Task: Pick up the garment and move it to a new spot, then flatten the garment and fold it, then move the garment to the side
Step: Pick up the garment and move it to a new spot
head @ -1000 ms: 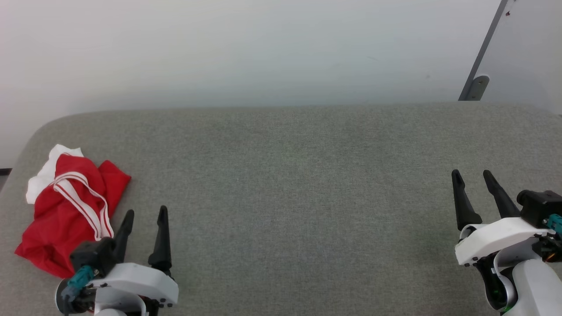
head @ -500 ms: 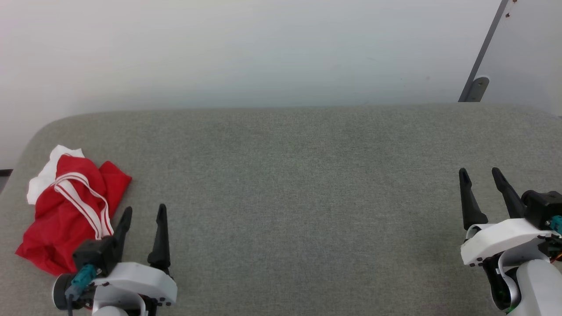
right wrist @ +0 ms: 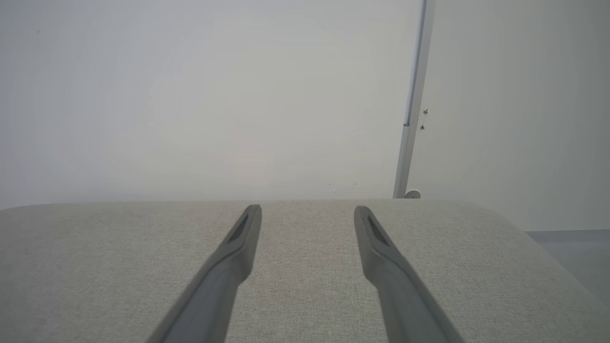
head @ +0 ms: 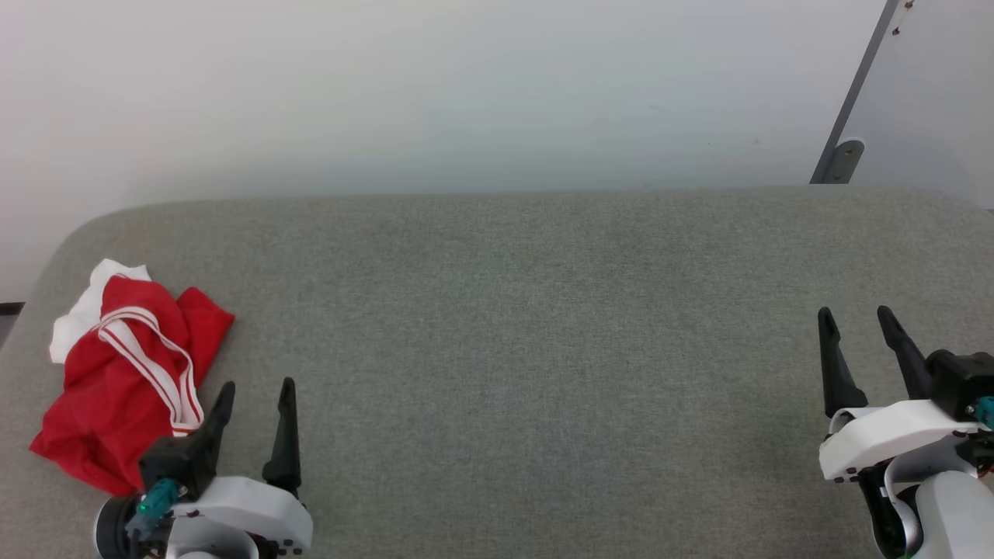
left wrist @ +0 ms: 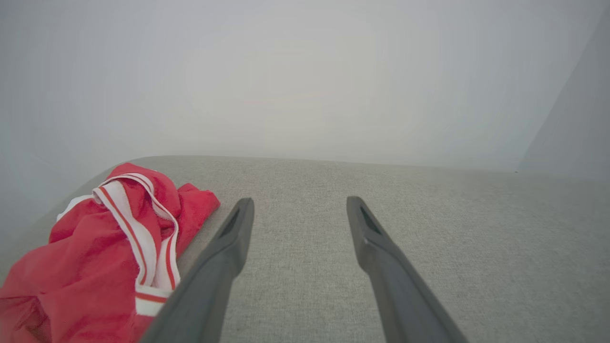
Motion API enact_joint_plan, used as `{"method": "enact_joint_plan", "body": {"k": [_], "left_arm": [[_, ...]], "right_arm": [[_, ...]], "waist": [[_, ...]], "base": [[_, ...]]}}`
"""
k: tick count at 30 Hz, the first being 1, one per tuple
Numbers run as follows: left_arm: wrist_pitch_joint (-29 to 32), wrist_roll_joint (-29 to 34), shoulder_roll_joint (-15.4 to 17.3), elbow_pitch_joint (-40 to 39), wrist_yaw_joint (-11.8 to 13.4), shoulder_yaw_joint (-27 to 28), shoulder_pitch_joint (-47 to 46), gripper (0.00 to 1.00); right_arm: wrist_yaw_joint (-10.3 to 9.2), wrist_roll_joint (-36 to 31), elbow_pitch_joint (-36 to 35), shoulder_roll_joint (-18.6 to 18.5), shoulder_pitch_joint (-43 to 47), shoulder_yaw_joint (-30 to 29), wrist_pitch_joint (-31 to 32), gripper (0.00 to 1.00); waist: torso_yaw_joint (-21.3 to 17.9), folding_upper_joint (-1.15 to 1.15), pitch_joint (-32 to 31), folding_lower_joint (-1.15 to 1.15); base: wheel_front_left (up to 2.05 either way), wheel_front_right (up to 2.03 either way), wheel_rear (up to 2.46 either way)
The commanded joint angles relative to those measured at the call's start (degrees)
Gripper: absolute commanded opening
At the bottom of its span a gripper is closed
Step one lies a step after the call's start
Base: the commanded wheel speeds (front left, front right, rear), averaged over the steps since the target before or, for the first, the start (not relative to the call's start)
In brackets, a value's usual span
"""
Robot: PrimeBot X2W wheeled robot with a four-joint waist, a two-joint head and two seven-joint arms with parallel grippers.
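Crumpled bright red soft-fabric T-shirt (head: 116, 380), white-sleeved, laid at the left end of a grey fabric-covered counter (head: 505, 310).
Left pincer (head: 258, 383) is held wide open and empty just beside it; right pincer (head: 855, 310) likewise, well apart.

Head view looks steeply down on the grey surface (head: 497, 310); both wrist views skim low across it. Head and left wrist views share the garment (head: 109, 388) at frame left.

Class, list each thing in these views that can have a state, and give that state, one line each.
garment: crumpled in a heap, unfolded, lying at the left end of the grey table, not held.
left gripper: open, empty, beside the garment.
right gripper: open, empty, far from the garment.
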Motion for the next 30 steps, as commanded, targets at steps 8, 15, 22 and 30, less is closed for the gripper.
{"method": "enact_joint_plan", "body": {"k": [8, 15, 22, 30], "left_arm": [[-0.78, 2.13, -0.25, 1.24, -0.79, 0.98, -0.81, 1.00], [-0.75, 2.34, -0.46, 1.15, -0.91, 1.31, -1.05, 1.00], [-0.75, 2.35, -1.26, 0.69, -1.07, 1.29, -1.26, 1.00], [-0.74, 4.08, -2.30, -0.43, -0.50, 1.01, 0.24, 1.00]], "right_arm": [[-0.06, -1.67, -0.61, 0.26, 0.51, -2.25, -0.88, 1.00], [-0.06, -0.83, -0.85, 0.64, 0.78, -2.89, -0.88, 1.00], [-0.06, 0.51, -1.40, 0.78, 1.54, -2.85, -0.87, 1.00], [-0.06, 1.62, -2.40, 0.46, 2.58, -1.52, -0.87, 1.00]], "waist": [[0.16, 0.00, -0.14, 0.00], [0.06, 0.00, -0.24, 0.00], [2.08, 0.00, -0.26, 0.00], [10.27, 0.00, -0.61, 0.00]], "base": [[0.00, 0.00, 0.00], [0.00, 0.00, 0.00], [0.00, 0.00, 0.00], [0.00, 0.00, 0.00]]}}
